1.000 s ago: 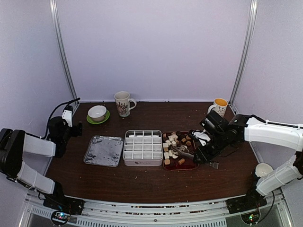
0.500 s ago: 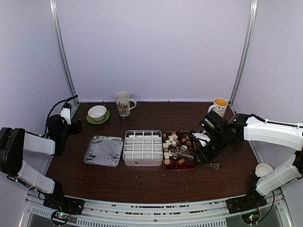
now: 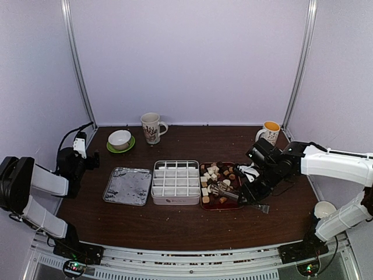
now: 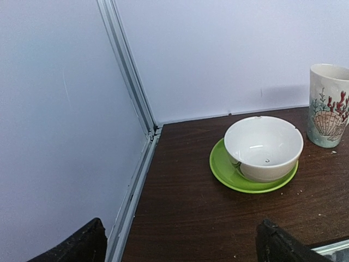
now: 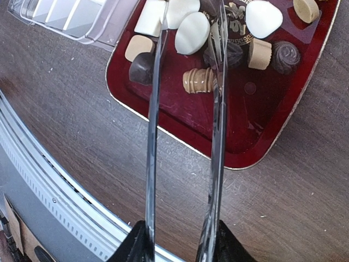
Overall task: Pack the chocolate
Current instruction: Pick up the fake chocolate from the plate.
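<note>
**Tongs among the chocolate, tips hard to read**

The right hand (image 5: 180,246) is clenching around the tongs (image 5: 151,136), pressing their two metal arms from outside. Only the bottoms of its fingers are showing at the lower edge of the wrist view. The tong tips are reaching in among the chocolate (image 5: 192,33), which is lying loose in the dark-red tray (image 5: 180,117). A white oval piece is sitting between the arms, but whether it is being pinched cannot be told. The tray's far end is running out of frame. A corner of the white divided box (image 5: 65,19) is peeking in beside it. The left hand (image 4: 180,250) is hanging spread wide and grasping nothing, with only its two dark fingertips in view. It is facing a bowl (image 4: 264,146) on a green saucer (image 4: 229,177). A mug (image 4: 329,106) is being cut off at the right edge.
</note>
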Controlling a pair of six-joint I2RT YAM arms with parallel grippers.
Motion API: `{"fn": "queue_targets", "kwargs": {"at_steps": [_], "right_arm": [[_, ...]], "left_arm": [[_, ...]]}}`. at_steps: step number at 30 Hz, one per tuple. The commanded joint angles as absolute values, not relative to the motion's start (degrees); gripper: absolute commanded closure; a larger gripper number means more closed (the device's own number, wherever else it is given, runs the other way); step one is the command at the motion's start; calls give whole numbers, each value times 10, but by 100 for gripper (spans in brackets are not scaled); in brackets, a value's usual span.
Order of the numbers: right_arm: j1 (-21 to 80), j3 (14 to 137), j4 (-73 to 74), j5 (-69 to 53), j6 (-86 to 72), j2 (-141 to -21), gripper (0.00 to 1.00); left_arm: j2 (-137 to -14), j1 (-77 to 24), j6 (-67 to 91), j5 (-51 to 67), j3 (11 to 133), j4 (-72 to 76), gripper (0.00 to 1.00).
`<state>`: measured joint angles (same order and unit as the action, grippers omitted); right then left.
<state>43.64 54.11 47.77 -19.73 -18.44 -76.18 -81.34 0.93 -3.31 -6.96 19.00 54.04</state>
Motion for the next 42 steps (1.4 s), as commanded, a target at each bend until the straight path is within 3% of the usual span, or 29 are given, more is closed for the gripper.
{"fn": "queue_targets", "kwargs": {"at_steps": [1,14,33,42], "right_arm": [[439,539,470,-199,-193,-767,65],[439,563,482,-172,-199,-722,77],[439,579,475,-151,-200,-688,76],[439,599,385,-218,-198,-686,77]], "left_arm": [[-816,13,-28,-61,187,584,2],[-817,14,-28,-61,187,584,2],[-816,13,-28,-61,187,584,2],[-816,14,-28,-61,187,584,2]]}}
